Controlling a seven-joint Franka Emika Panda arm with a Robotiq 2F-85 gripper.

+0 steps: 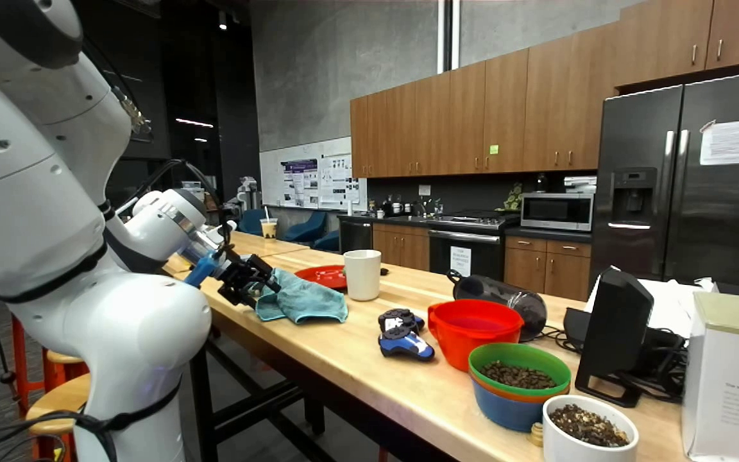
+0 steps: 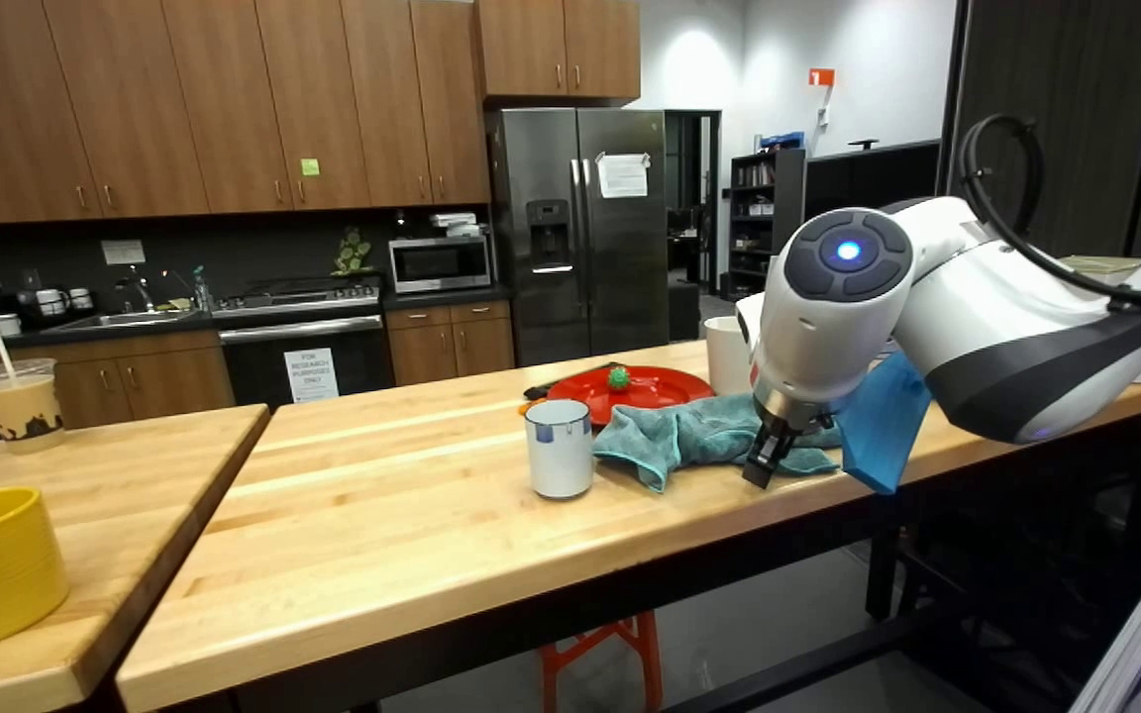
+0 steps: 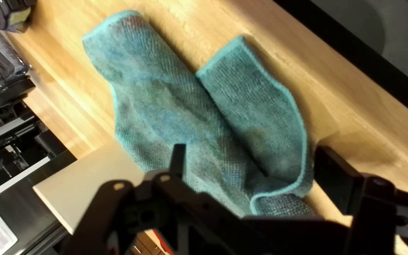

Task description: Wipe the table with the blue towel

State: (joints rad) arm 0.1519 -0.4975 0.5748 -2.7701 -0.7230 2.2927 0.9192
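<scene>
The blue towel, a stained teal cloth with a lighter hem, lies folded and crumpled on the wooden table point(image 1: 351, 341). It shows in both exterior views point(image 1: 305, 300) point(image 2: 694, 436) and fills the middle of the wrist view point(image 3: 190, 106). My gripper point(image 3: 253, 154) is open at the towel's near end. In the wrist view, one finger is over the cloth and the other is beside its hem, over bare wood. In an exterior view the gripper point(image 1: 262, 287) is at the towel's end near the table's front edge. Whether the fingertips touch cloth or table, I cannot tell.
A white cup point(image 1: 363, 276) and a red plate point(image 2: 570, 384) stand behind the towel. A white-and-blue mug point(image 2: 561, 458) stands beside it. Game controllers point(image 1: 405, 343), a red bowl point(image 1: 472, 337), stacked bowls point(image 1: 517, 404) and a black speaker point(image 1: 614, 333) are farther along the table.
</scene>
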